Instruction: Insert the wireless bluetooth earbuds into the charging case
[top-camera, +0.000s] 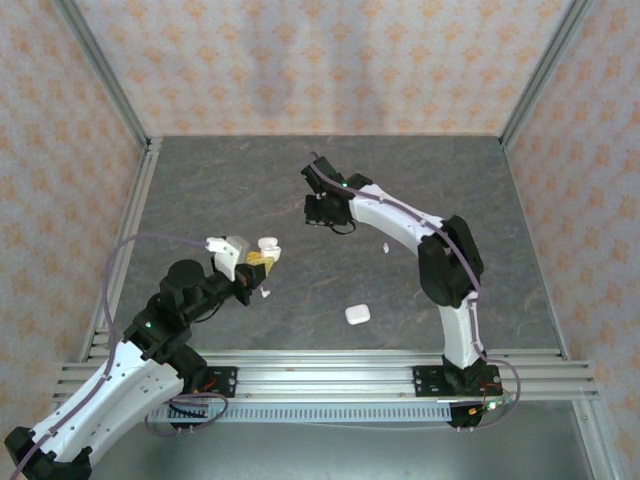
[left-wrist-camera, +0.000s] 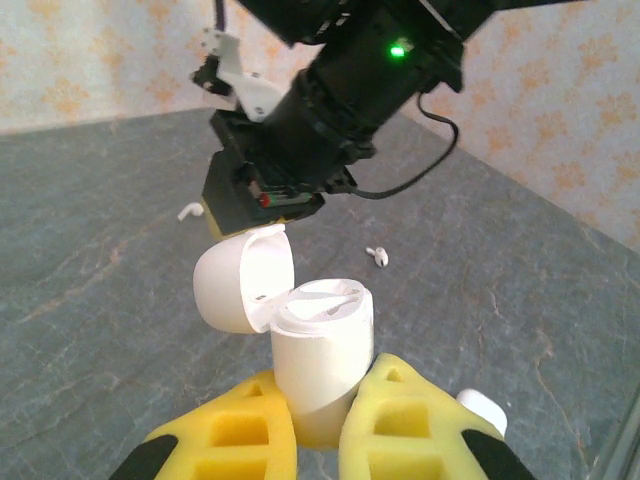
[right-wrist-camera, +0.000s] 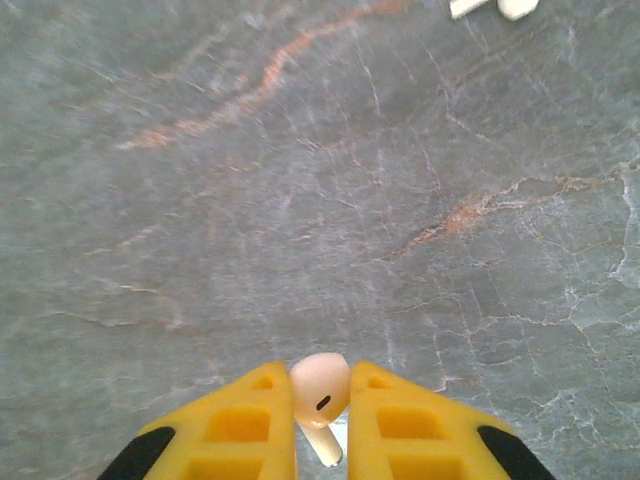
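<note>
My left gripper (left-wrist-camera: 325, 372) is shut on the white charging case (left-wrist-camera: 318, 350). The case stands upright between the yellow fingers with its lid (left-wrist-camera: 243, 277) swung open to the left. From above, the case (top-camera: 268, 244) sits left of centre at my left gripper (top-camera: 260, 264). My right gripper (right-wrist-camera: 318, 372) is shut on one white earbud (right-wrist-camera: 322, 385), stem pointing down, above the bare table. From above, my right gripper (top-camera: 322, 212) hangs over the middle of the table, up and to the right of the case. Loose earbuds (left-wrist-camera: 378, 256) (left-wrist-camera: 189, 211) lie on the table beyond the case.
A second, closed white case (top-camera: 357, 314) lies near the front centre. One earbud (top-camera: 384, 247) lies right of centre, and a small white piece (top-camera: 265, 293) sits just below my left gripper. The right arm's wrist (left-wrist-camera: 330, 100) looms close above the open case. Walls enclose the grey table.
</note>
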